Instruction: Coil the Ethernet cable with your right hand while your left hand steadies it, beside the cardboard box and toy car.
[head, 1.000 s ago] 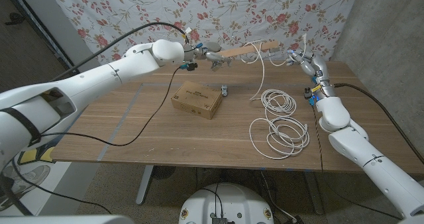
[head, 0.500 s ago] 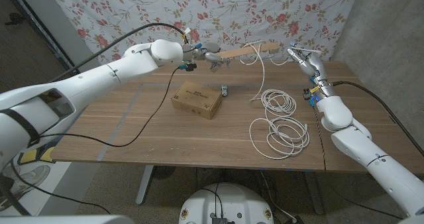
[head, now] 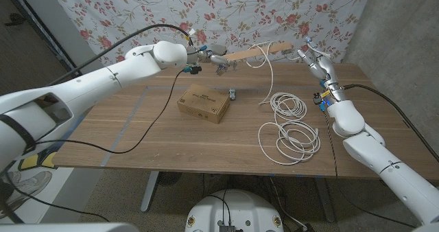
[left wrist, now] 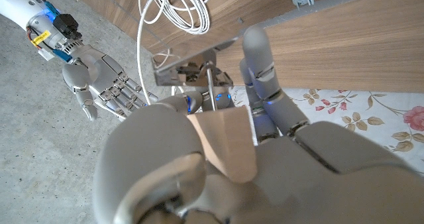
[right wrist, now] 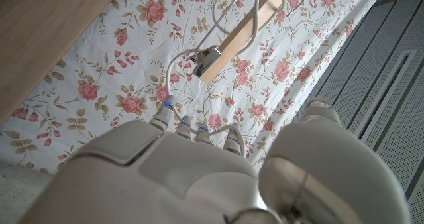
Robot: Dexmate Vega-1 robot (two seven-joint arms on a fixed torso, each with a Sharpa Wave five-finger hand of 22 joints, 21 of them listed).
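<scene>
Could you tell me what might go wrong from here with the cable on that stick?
The cable is only wound around the wooden stick held up by the left hand, so it could slide off. The right hand looks open and has the cable lying across its fingers. Pulling might drag the coils off the table edge.

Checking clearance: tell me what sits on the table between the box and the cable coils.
Head view: the toy car stands just past the box, toward the cable. Otherwise bare table.
</scene>
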